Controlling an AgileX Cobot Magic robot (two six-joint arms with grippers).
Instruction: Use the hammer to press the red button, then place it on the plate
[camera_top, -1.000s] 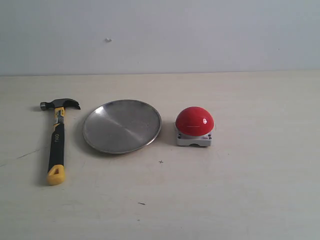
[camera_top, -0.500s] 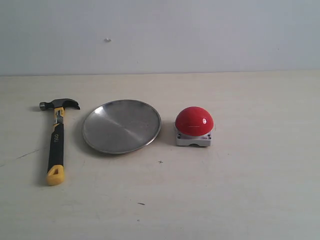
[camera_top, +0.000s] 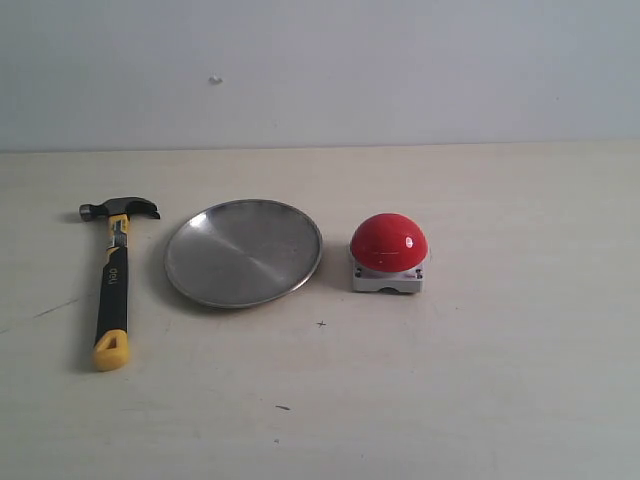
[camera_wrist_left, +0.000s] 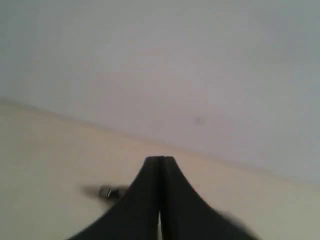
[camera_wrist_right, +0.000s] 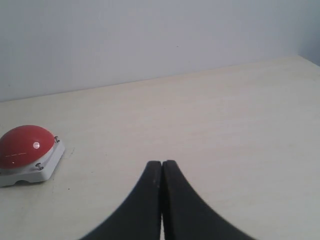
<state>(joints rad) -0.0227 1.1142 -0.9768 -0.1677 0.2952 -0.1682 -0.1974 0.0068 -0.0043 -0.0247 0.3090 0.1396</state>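
The hammer lies flat at the left of the table, dark head at the far end, yellow handle end toward the front. Right of it rests the silver plate, and further right stands the red button on its grey base. Neither arm shows in the exterior view. My left gripper is shut with nothing in it; a blurred dark bit of the hammer shows beside its fingers. My right gripper is shut and empty, with the red button well off to one side of it.
The pale wooden table runs back to a plain grey-white wall. A few small dark specks mark the tabletop near the front.
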